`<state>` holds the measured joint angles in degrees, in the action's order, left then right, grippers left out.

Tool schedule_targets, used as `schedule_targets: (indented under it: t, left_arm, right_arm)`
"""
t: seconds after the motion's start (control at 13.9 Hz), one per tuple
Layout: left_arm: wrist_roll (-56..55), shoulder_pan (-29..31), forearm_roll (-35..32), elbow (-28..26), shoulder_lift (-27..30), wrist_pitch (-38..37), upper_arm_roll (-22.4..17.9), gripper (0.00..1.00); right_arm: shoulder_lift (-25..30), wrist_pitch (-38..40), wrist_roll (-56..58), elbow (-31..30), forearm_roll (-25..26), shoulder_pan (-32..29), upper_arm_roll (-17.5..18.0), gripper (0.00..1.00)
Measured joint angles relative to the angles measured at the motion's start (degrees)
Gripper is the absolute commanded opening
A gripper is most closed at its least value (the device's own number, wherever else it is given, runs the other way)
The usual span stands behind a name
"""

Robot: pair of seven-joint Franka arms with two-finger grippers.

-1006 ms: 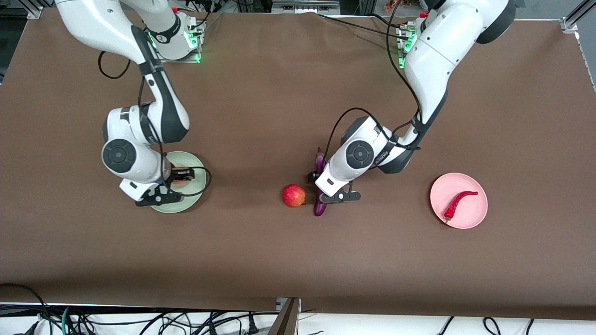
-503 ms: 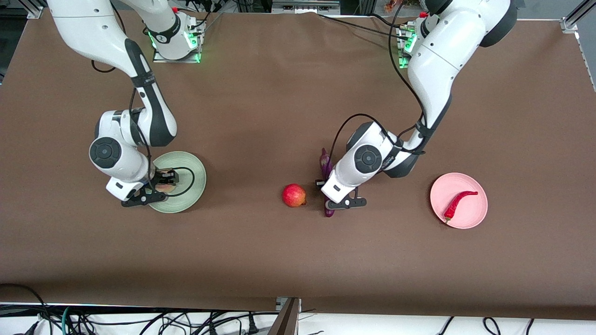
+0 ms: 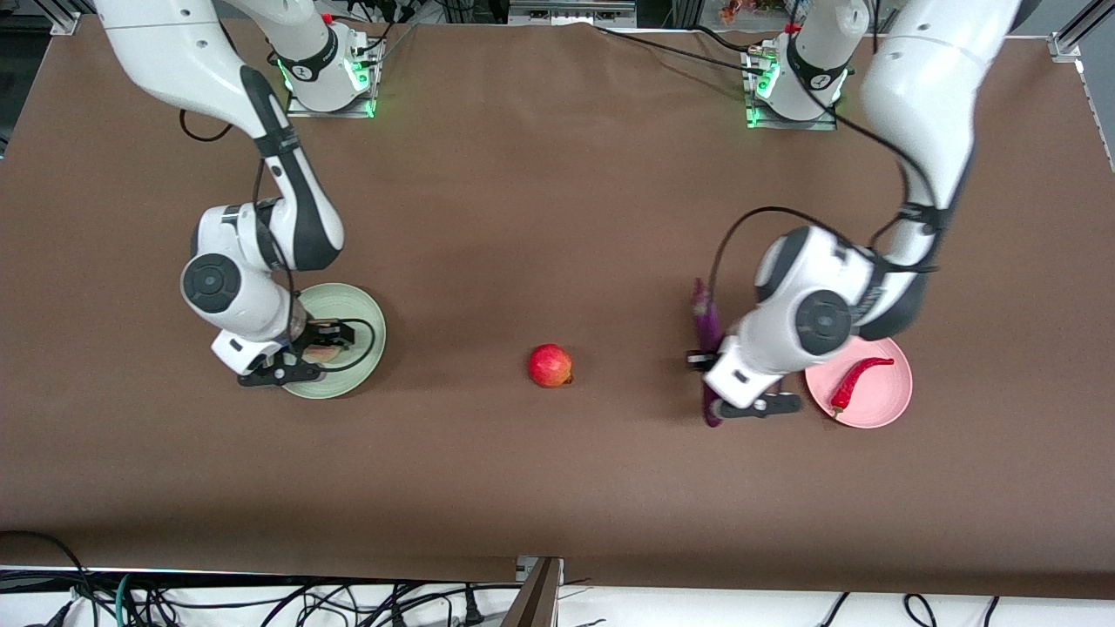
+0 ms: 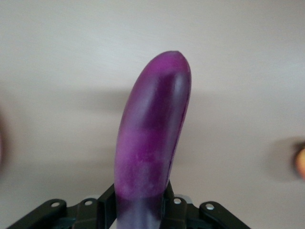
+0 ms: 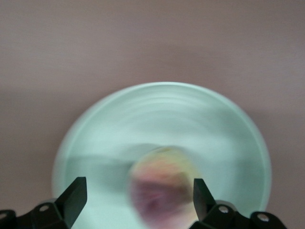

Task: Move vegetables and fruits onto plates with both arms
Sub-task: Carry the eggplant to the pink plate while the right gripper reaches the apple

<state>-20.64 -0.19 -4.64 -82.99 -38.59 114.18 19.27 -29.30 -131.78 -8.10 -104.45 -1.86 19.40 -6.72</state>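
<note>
We see a brown cloth-covered table (image 3: 523,218) filling most of the front view. Along its edge nearest the front camera, tangled black cables (image 3: 261,601) lie on a white surface. Silver metal frame rails (image 3: 1080,30) show at the table's corners by the bases.

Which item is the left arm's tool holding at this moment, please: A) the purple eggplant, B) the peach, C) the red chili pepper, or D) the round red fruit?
A: the left tool is shut on the eggplant, held up beside the pink plate; the chili pepper lies on that plate, and the red fruit sits alone on the table.
</note>
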Motion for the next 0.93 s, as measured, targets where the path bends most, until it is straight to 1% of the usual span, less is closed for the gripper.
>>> schedule_targets:
  t: [0.14, 0.22, 0.36, 0.43, 0.5, 0.57, 0.65, 0.79, 0.93]
  left_arm:
    - [11.41, 5.84, -0.01, -0.26, 0.21, -2.38, -0.3, 0.0]
    - [17.0, 8.74, -0.01, -0.84, 0.14, -3.22, -0.59, 0.0]
    - [25.41, 13.41, -1.04, -2.13, -0.41, -4.38, -1.37, 0.0]
    - [27.24, 14.94, -2.79, -2.77, -0.78, -4.4, -1.61, 0.05]
    - [28.01, 15.98, -4.66, -3.07, -1.23, -4.4, -1.82, 0.22]
    - [28.28, 16.76, -5.75, -3.2, -1.7, -4.44, -1.97, 0.62]
    - [28.58, 17.45, -6.38, -3.52, -2.22, -4.46, -2.06, 1.0]
    - [28.82, 17.99, -6.69, -3.75, -3.23, -4.34, -2.07, 1.0]
    - [28.82, 17.98, -6.72, -3.66, -3.36, -4.2, -2.0, 1.0]
  right_arm:
    - [0.31, 4.31, -8.61, 4.57, -0.39, 2.49, 2.06, 0.99]
    - [0.15, 5.25, -12.91, 6.7, -1.19, 3.75, 3.17, 0.99]
    - [-1.53, 5.46, -20.9, 10.61, -4.53, 6.25, 5.21, 0.99]
    - [-3.25, 5.33, -24.8, 12.84, -5.76, 7.79, 5.94, 0.99]
    - [-5.39, 4.71, -28.7, 15.28, -6.33, 9.62, 6.25, 0.99]
    - [-7.68, 3.15, -32.18, 17.6, -6.56, 11.27, 6.35, 0.99]
    - [-10.1, 0.47, -35.35, 19.58, -6.69, 12.6, 6.51, 0.99]
    - [-14.71, -5.96, -40.66, 21.94, -6.74, 15.28, 6.74, 0.99]
    - [-17.89, -9.15, -43.98, 23.5, -6.74, 17.7, 6.72, 0.99]
